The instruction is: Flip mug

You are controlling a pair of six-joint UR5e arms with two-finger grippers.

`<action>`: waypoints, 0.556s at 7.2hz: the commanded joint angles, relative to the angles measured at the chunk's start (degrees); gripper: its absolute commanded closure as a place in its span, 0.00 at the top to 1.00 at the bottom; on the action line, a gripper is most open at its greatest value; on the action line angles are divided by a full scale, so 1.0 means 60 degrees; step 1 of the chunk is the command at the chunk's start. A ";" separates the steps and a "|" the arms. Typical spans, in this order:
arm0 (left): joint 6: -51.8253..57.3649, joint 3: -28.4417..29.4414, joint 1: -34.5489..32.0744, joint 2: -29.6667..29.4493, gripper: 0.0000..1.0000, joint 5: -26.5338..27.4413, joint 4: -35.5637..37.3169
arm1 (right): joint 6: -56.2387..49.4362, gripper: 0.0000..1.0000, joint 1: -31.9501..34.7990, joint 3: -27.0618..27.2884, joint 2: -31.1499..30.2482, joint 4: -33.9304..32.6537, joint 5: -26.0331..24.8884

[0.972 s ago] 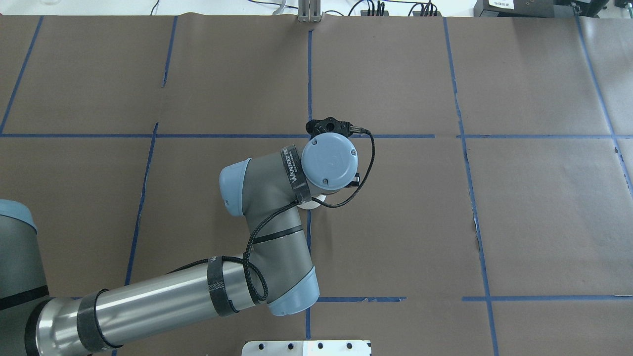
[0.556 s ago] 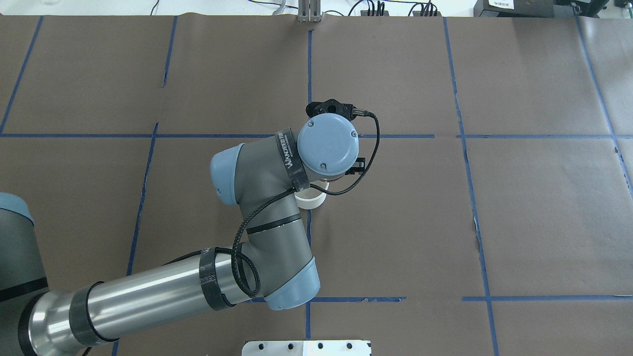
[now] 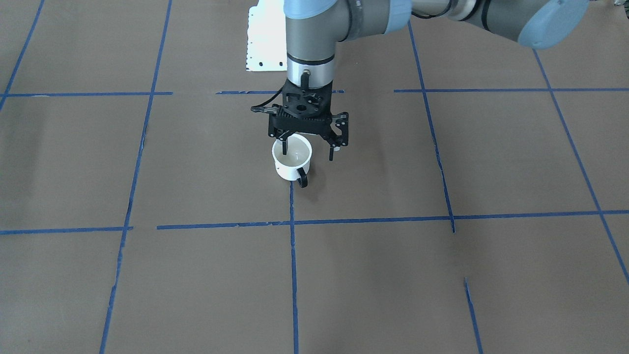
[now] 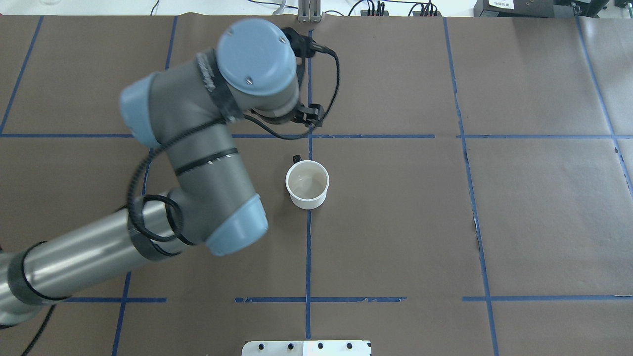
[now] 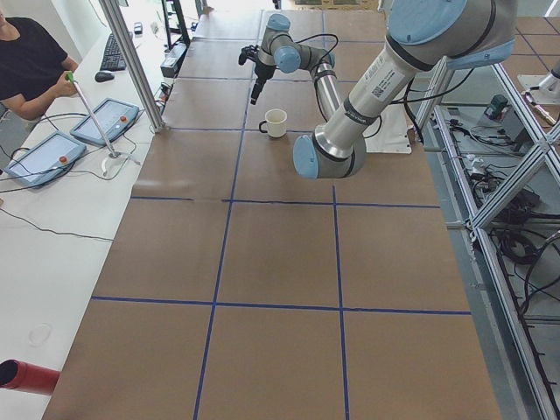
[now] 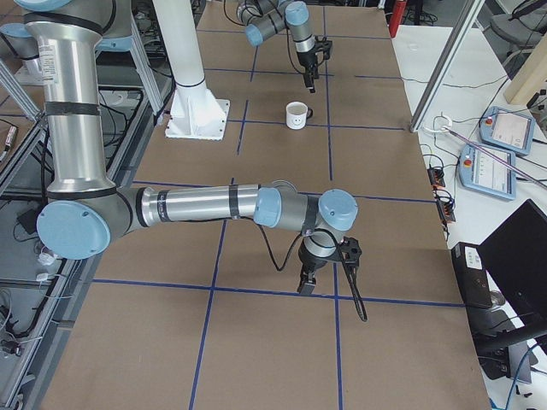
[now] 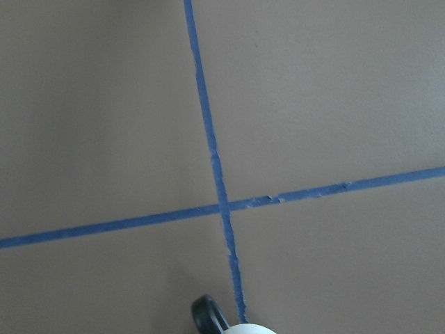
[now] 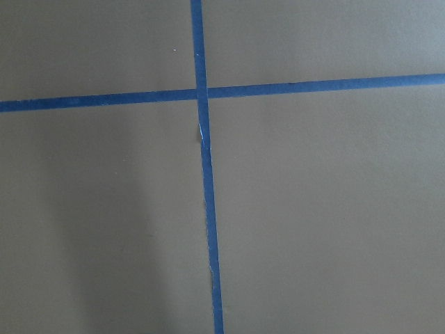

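Observation:
The white mug (image 4: 307, 184) stands upright on the brown table, mouth up, its black handle (image 4: 295, 159) pointing away from the robot. It also shows in the front view (image 3: 287, 172), the left side view (image 5: 276, 122) and the right side view (image 6: 297, 114). My left gripper (image 3: 308, 153) is open and empty, raised above the mug and apart from it. The left wrist view shows only the handle (image 7: 208, 316) and a sliver of the mug at its bottom edge. My right gripper (image 6: 306, 286) hangs over bare table far from the mug; it is open.
Blue tape lines (image 4: 308, 237) divide the brown table cover. A white base plate (image 4: 306, 347) sits at the robot's edge of the table. An operator (image 5: 31, 66) with control pendants (image 5: 105, 121) is at the far side.
The left arm has lifted and swung toward the far side of the table. The mug, mostly hidden under the wrist before, now stands fully uncovered.

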 commanded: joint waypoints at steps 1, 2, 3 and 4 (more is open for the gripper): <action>0.2362 -0.1333 -0.1946 0.1248 1.00 -0.1329 0.0253 | 0.0000 1.00 0.0000 -0.0001 0.0000 0.0000 0.0000; 0.3506 -0.1381 -0.2870 0.1747 1.00 -0.1989 0.0239 | 0.0000 1.00 0.0000 -0.0001 0.0000 0.0000 0.0000; 0.4953 -0.1382 -0.3793 0.2346 1.00 -0.2503 0.0210 | 0.0000 1.00 0.0000 -0.0001 0.0015 0.0000 0.0000; 0.6201 -0.1353 -0.4570 0.2904 1.00 -0.3247 0.0181 | 0.0000 1.00 0.0000 -0.0001 0.0000 0.0000 0.0000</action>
